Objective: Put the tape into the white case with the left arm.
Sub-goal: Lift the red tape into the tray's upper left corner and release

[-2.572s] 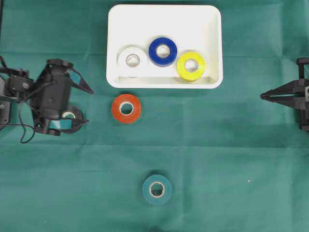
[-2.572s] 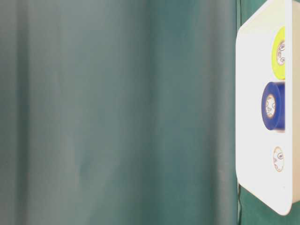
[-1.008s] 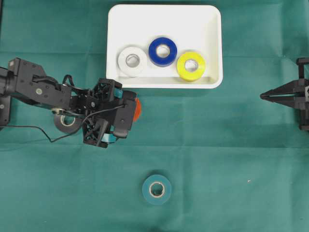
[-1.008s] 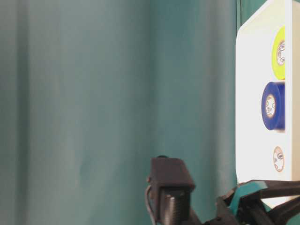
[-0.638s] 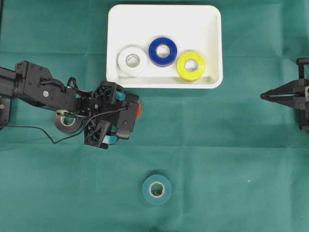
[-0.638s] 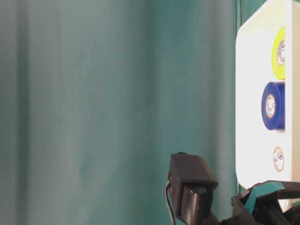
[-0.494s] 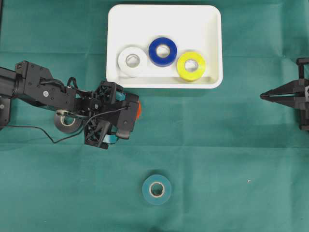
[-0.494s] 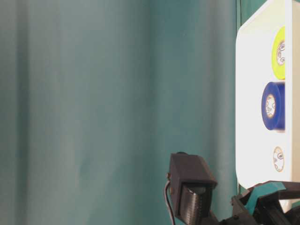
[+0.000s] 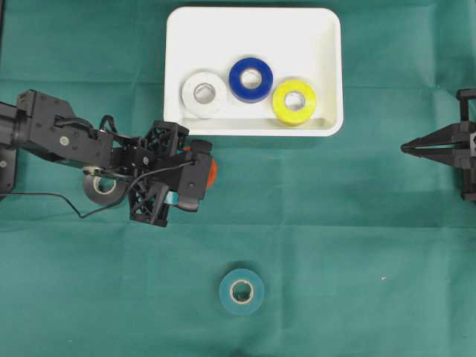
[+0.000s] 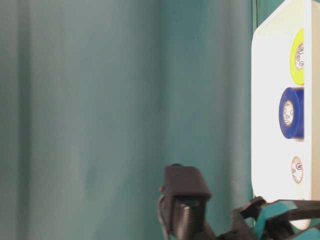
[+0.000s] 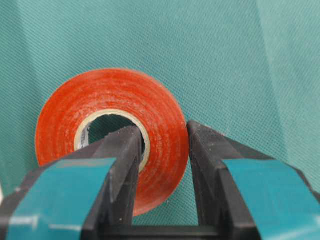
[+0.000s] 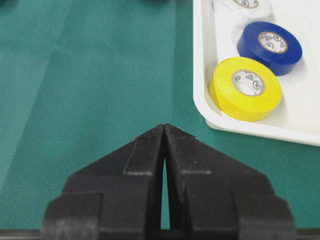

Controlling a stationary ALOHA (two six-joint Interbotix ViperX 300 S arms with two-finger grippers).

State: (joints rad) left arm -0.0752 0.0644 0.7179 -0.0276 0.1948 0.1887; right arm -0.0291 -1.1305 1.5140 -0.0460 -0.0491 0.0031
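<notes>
Orange-red vinyl tape roll (image 11: 112,135): on green cloth worktop (image 9: 357,245), just below front rim of shallow white plastic case (image 9: 253,21). Left gripper (image 11: 162,145) fingers, a second ago wide, now clenched on one wall. Risk: one-sided pinch, roll may swivel or slip. Right gripper (image 12: 164,131) clenched, empty.

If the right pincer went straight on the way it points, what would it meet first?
Nothing nearby: the shut right pincer points along bare green cloth, passing in front of the white case. Farther out, depth is unclear.
</notes>
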